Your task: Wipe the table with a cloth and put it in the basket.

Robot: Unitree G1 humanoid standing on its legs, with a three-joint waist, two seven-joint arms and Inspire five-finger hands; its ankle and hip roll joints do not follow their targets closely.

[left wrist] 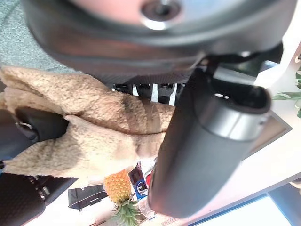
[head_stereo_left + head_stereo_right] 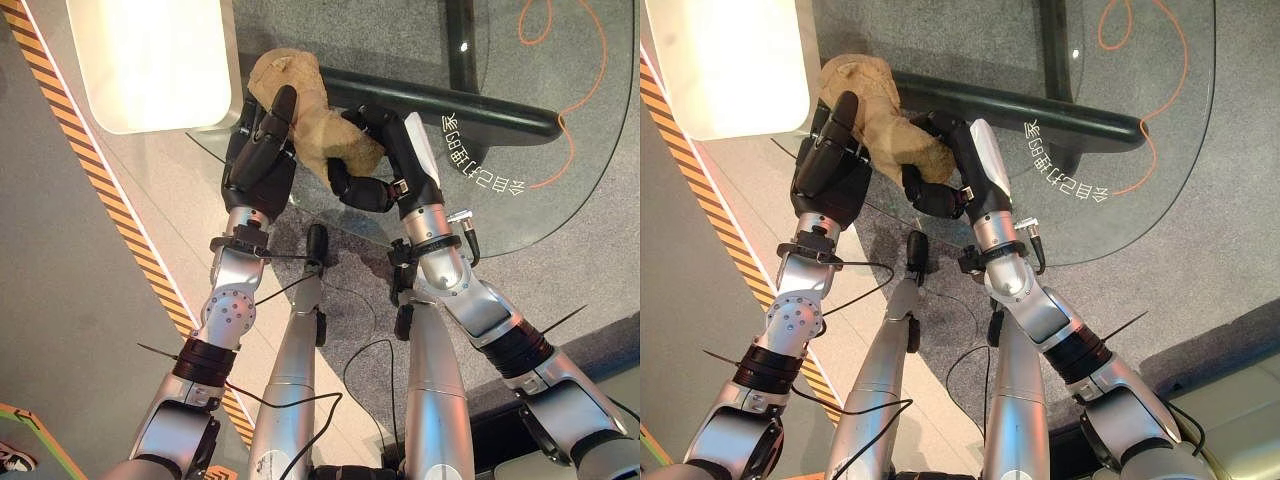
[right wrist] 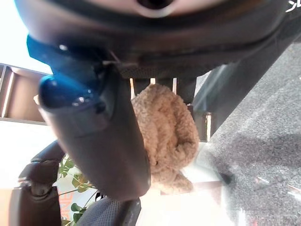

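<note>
1. Both hands meet over the near edge of the round glass table (image 2: 520, 110) in the left eye view: the left hand (image 2: 262, 158) is closing on the tan fleece cloth (image 2: 305, 110) from its left side with fingers still spread, and the right hand (image 2: 385, 160) clutches it from the right
2. Right eye view: the bunched cloth (image 2: 875, 110) sits lifted between the 2 hands, beside a white tray-like object (image 2: 730, 60) at the table's left
3. Left wrist view: the cloth (image 1: 94, 127) runs across the left hand's palm, with the thumb (image 1: 202, 146) not yet closed over it
4. Right wrist view: the right hand's thumb (image 3: 108, 141) presses a rounded wad of cloth (image 3: 164, 132) against its fingers
</note>
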